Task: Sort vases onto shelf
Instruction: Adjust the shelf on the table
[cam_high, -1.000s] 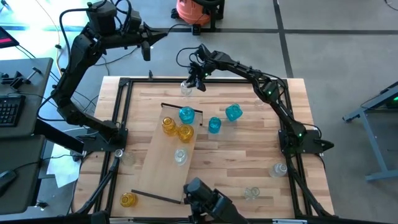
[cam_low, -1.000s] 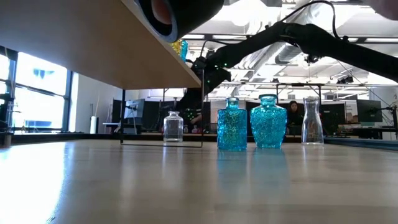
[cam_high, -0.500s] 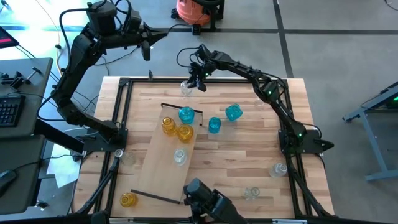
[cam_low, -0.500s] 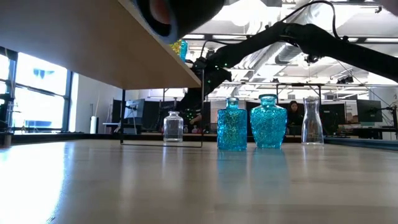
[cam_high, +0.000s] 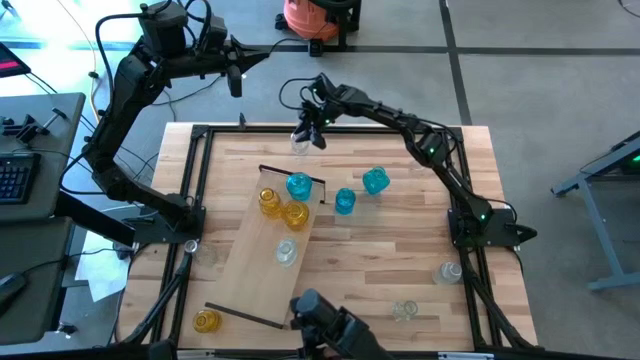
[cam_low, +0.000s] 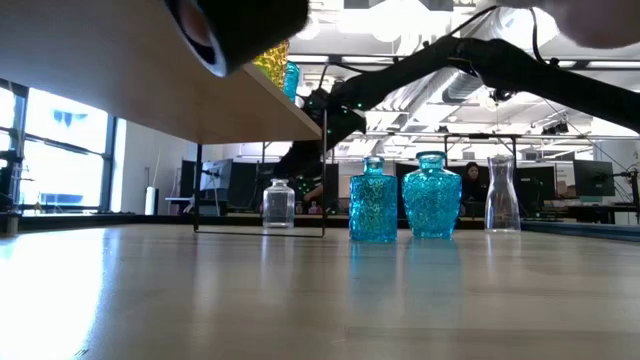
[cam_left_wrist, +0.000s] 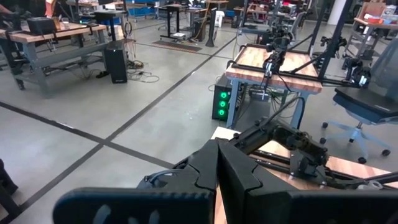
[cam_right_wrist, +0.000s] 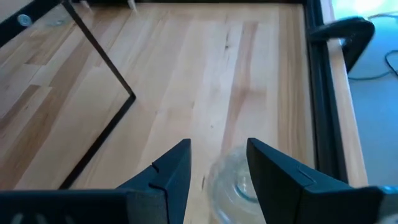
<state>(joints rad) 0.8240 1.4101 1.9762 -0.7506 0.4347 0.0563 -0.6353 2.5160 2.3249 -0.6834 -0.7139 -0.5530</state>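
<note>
A clear vase (cam_high: 299, 145) (cam_low: 277, 203) stands upright on the table near its far edge. My right gripper (cam_high: 306, 133) is part open above it. A gap shows between one finger and the vase (cam_right_wrist: 233, 183); I cannot tell whether the other touches the glass. The shelf (cam_high: 250, 270) lies slantwise left of centre and carries two yellow vases (cam_high: 268, 202), a blue one (cam_high: 299, 184) and a clear one (cam_high: 286, 250). My left gripper (cam_high: 236, 80) (cam_left_wrist: 217, 165) is shut and waits high beyond the table's far left corner.
Two blue vases (cam_high: 344, 200) (cam_high: 375, 180) stand on the table right of the shelf. Clear vases (cam_high: 450, 270) (cam_high: 404, 310) stand near the right front, and a yellow one (cam_high: 205, 320) at the left front. A black frame (cam_high: 200, 135) borders the table.
The shelf's near end, with the vases on it, has shifted a little toward the table's left edge. In the low view a dark round thing above the camera has shifted with it. The clear vase has stayed in place.
</note>
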